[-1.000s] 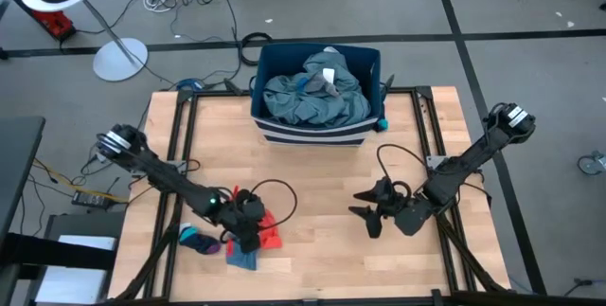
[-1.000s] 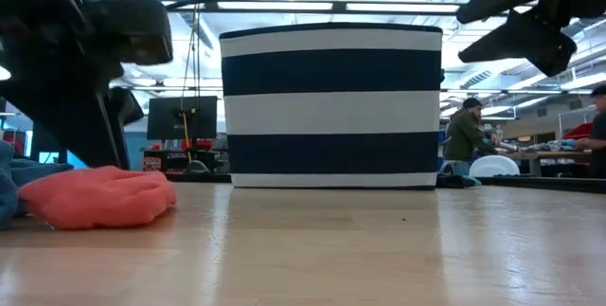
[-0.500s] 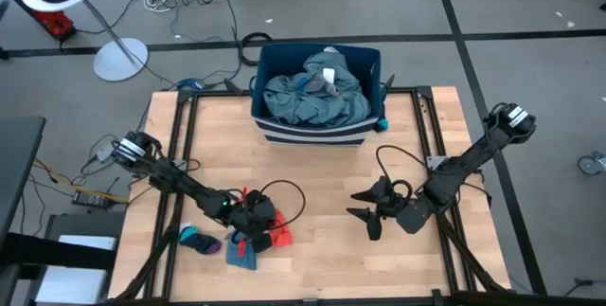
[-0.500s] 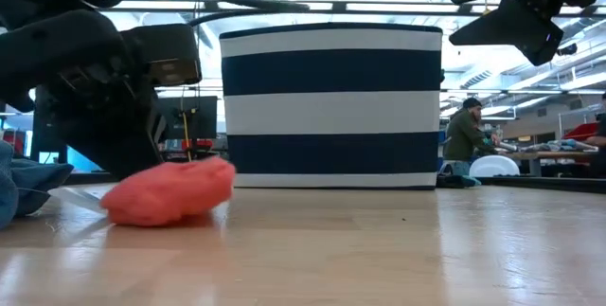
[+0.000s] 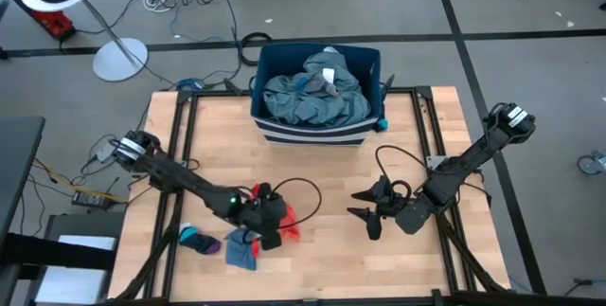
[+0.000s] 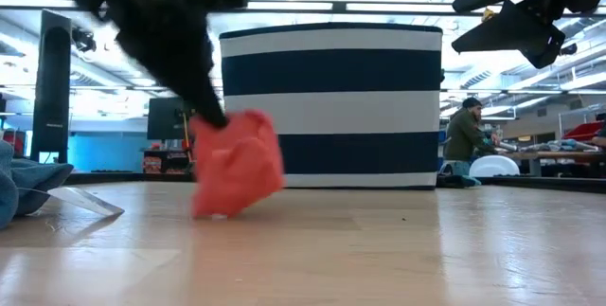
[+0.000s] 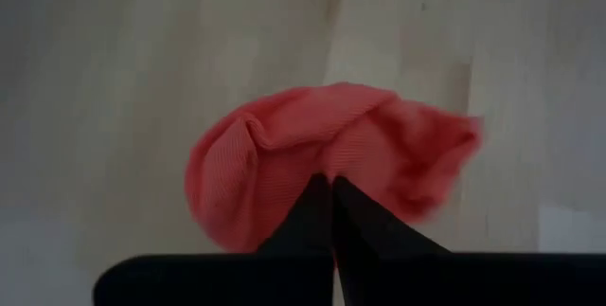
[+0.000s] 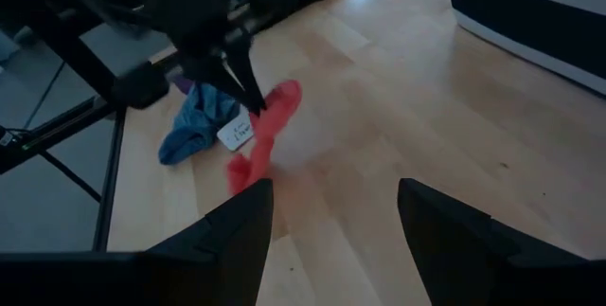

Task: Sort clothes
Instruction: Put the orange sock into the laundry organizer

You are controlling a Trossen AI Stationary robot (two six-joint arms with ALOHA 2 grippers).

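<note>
1. Left gripper (image 5: 281,223) pinched shut on red cloth piece (image 6: 237,162), well short of striped bin (image 5: 317,131) on its front side; cloth hangs from the fingertips (image 7: 327,213), lowest fold apparently brushing the table (image 5: 322,268).
2. Blue garment (image 5: 242,252) and small dark piece (image 5: 199,242) lying flat, farther from bin than the red piece; next picks, probably.
3. Right gripper (image 5: 367,213) about half open, holding nothing, hovering in front of bin's right corner.
4. Bin already heaped with teal-grey garment (image 5: 312,98).
5. Advice: lift higher before travel so the hanging tail clears the bin rim; release over centre, not the wall.
</note>
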